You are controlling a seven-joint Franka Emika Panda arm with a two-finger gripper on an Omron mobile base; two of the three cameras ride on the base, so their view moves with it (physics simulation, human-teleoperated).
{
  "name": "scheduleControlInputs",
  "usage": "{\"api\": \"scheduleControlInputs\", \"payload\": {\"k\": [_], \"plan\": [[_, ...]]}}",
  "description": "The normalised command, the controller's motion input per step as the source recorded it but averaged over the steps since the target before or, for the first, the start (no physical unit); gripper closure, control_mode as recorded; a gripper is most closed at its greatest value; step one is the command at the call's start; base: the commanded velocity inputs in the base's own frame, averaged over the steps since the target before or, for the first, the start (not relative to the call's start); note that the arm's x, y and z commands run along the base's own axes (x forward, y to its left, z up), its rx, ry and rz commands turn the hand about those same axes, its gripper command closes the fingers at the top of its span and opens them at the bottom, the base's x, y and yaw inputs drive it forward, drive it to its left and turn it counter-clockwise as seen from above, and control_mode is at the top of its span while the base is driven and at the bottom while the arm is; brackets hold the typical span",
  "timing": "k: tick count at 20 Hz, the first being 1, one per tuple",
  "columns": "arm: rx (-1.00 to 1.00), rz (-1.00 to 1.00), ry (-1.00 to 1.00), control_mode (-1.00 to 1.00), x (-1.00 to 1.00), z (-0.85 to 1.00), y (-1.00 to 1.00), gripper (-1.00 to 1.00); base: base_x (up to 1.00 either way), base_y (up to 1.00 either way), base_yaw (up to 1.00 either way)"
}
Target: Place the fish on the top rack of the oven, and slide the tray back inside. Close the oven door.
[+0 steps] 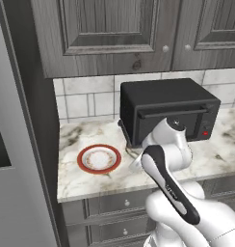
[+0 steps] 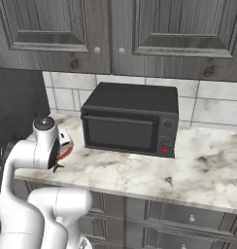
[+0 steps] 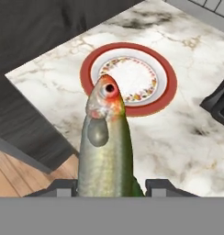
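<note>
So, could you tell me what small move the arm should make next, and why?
Probably carry the fish up and away from the counter, since the gripper holds it above the bare red-rimmed plate, so the pick looks done.

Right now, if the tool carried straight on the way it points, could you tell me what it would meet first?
Probably the plate: the tool holds the fish head-first toward its near rim, above the counter. Depth is unclear, so it might hit marble just short of it.

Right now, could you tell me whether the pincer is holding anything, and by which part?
It holds the fish, gripped around the middle of its body; its head points out over the red-rimmed plate on the marble counter.
</note>
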Motion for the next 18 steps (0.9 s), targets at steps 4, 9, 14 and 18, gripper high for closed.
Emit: {"api": "scheduleControlInputs", "payload": {"k": [4, 9, 14, 18], "plan": [[0.0, 0.0, 0.02, -1.0, 0.06, 0.03, -0.19, 1.0, 0.0, 0.0, 0.0], [0.0, 0.02, 0.0, 1.0, -0.04, 0.0, -0.02, 1.0, -0.28, -0.04, 0.08], [0.0, 0.0, 0.0, 1.0, 0.0, 0.0, 0.0, 1.0, -0.98, 0.0, 0.29], [0.0, 0.0, 0.0, 1.0, 0.0, 0.0, 0.0, 1.0, -0.63, 0.53, 0.43]]}}
